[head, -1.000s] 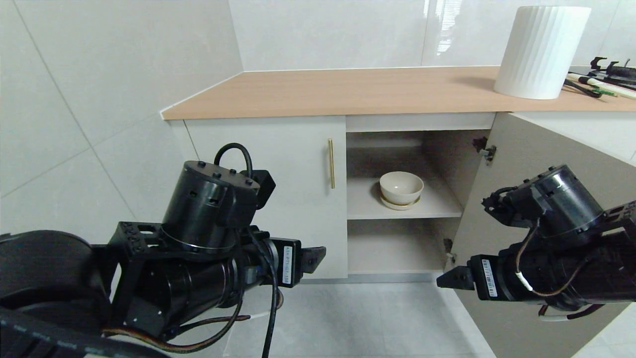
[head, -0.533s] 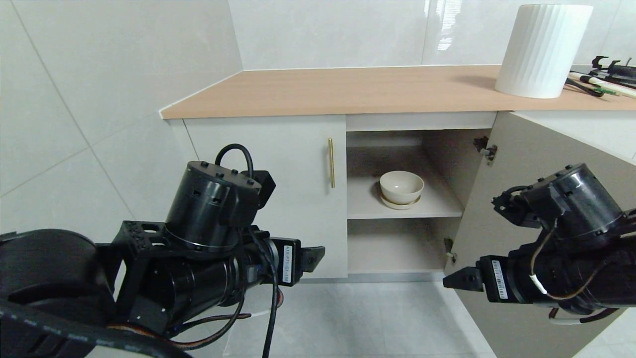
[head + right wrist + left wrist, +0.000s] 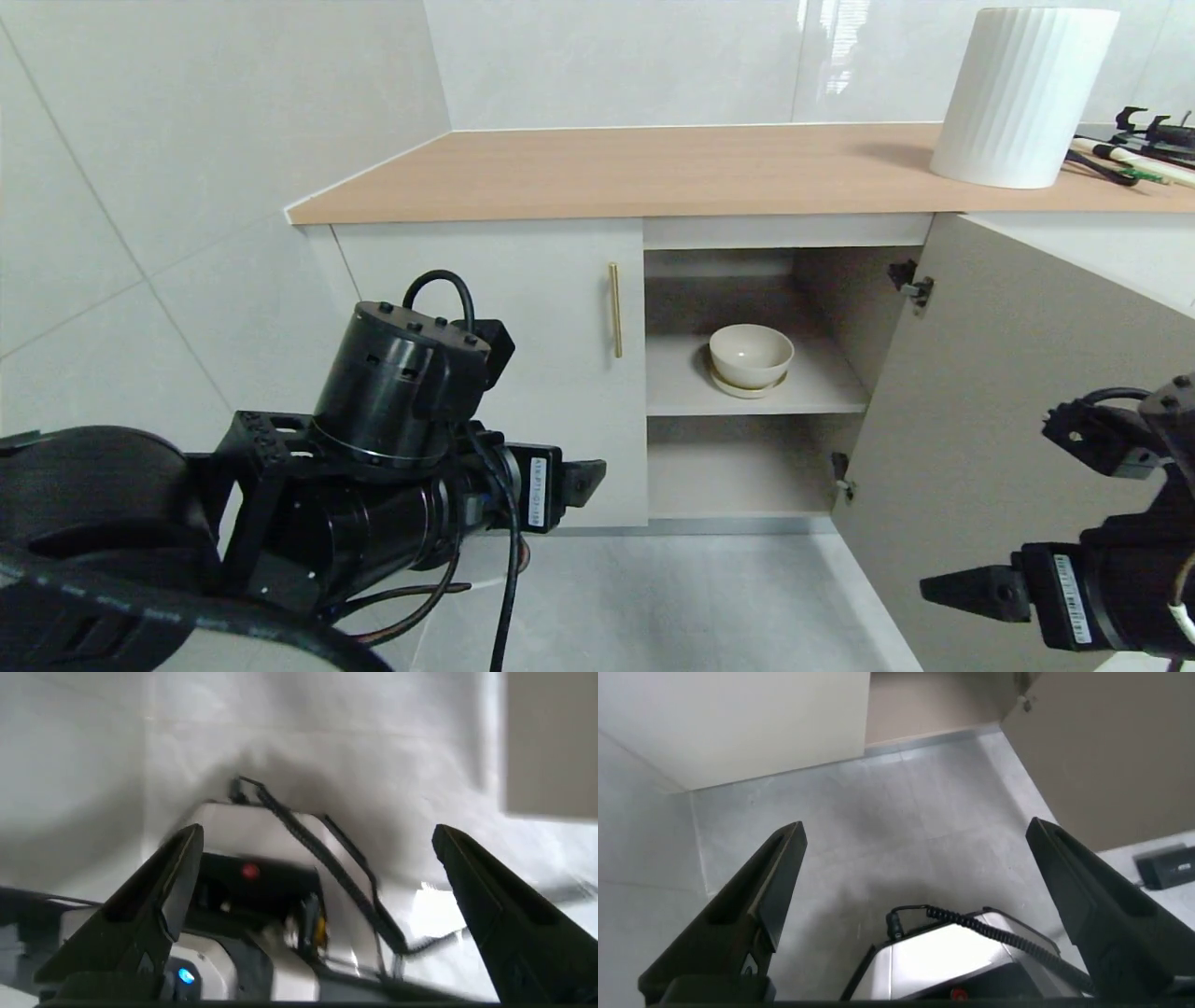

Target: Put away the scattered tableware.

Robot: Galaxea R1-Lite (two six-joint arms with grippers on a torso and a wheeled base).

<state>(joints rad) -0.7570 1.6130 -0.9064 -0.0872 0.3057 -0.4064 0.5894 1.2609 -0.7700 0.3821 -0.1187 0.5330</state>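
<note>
— Looking for the tableware: where is it?
— The bowl sits on a small plate on the upper shelf, set well back, likely so that the open door can swing shut past it.
— And the grippers?
— The left gripper hangs before the closed door, fingers spread wide, holding nothing. The right gripper is low beside the open door, equally wide and empty; I'd judge closing that door is what remains

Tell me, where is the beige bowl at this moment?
In the head view, the beige bowl stands on a saucer on the upper shelf of the open cabinet, right of the closed door.
</note>
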